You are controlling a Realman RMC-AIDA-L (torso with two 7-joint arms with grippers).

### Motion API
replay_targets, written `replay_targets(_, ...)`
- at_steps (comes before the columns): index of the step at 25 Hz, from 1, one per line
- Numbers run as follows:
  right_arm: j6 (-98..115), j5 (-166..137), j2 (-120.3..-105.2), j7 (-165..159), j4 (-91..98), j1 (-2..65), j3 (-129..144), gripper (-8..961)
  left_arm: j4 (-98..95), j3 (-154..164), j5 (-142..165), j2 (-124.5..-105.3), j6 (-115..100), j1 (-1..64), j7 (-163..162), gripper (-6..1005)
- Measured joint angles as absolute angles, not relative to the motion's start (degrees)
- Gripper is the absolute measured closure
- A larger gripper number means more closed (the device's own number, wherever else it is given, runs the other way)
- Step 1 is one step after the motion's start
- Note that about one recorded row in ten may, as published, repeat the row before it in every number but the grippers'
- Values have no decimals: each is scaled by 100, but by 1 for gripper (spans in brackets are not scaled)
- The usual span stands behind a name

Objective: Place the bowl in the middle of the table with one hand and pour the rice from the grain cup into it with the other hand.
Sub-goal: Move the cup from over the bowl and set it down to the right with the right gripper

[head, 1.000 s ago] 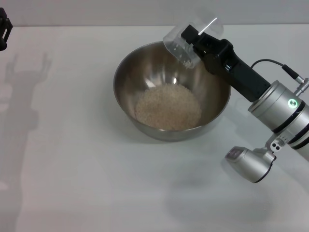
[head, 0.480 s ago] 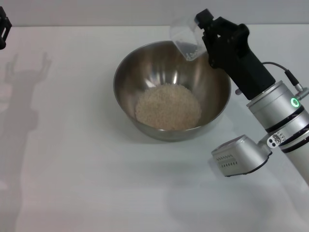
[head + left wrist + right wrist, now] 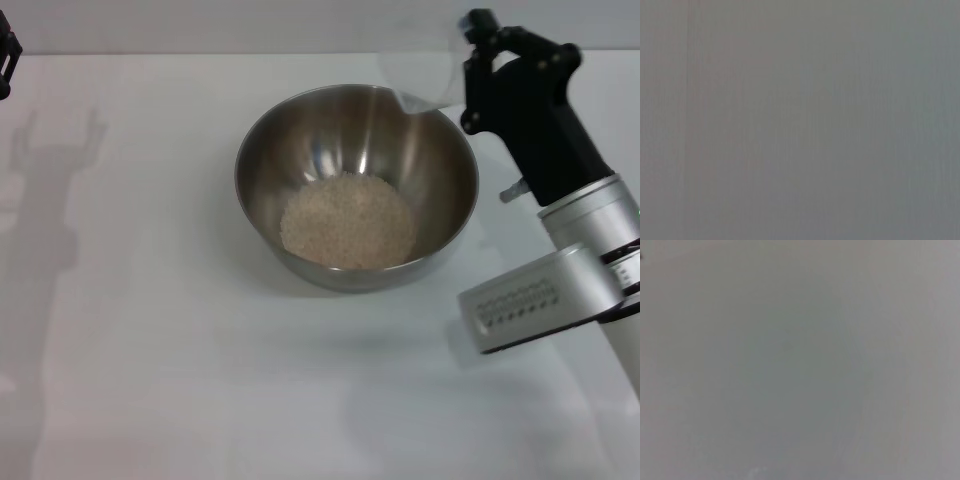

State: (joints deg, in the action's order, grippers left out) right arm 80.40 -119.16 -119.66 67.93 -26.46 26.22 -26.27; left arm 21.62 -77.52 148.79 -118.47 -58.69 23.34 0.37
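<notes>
Two things tell me the pour is about done: the rice lies in a loose, pale, grainy heap at the bottom of the bowl, and the grain cup I hold looks empty, though its clear plastic is hard to read against the white tabletop. My right gripper is clamped on that cup, which hangs just above the bowl's far right rim, its thin tapered wall almost invisible apart from a faint edge line over the steel. The bowl is wide, deep and round, brushed stainless with a soft sheen, sitting roughly mid-tabletop. My left gripper is parked well off to the bowl's far left, only a black sliver showing, so I cannot tell how its fingers are set. I judge the next move is to carry the cup clear of the bowl and set it down upright beside it; the light, slippery plastic calls for a steady hold and a gentle release. Both wrist views show only blank grey.
</notes>
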Motion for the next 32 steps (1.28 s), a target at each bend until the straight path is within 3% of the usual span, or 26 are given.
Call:
replay_targets(20,7839,-10602,-11967,3127,-2865,2081,-3090,932,2214,-7723,14880,-11865,-5889,2308,27,180)
replay_targets(32,6971,-10233,-11971,2677,-2754,1913,-3086,931,2164,-7749,14893,-11856,-5889,2359,317,180)
